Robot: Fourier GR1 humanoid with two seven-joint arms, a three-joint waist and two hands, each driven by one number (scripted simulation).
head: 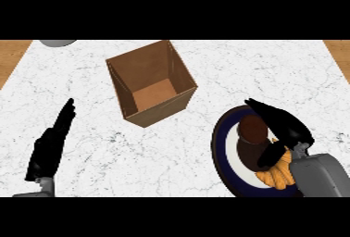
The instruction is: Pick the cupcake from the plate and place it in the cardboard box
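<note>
Cupcake [253, 129] not picked up yet, sitting on the plate [222, 143] with its dark top showing. Right hand [284, 127] right at the cupcake, fingers long and mostly straight along its far side, thumb dark and low on the near side. Looks like starting to close in, but hard to tell if touching. Nothing lifted, nothing held. Something orange and bumpy [277, 173] just below the thumb, on the same plate, partly under the grey arm.

Cardboard box [152, 83] well off to the left of the right hand and a bit further out, open at the top, with nothing inside. Left hand [49, 146] far on the other side of the box, flat and open, fingers straight, resting, holding nothing.

Still to do, by the look of it: close round the cupcake, lift it off the plate, carry it left over the box, let go inside.
</note>
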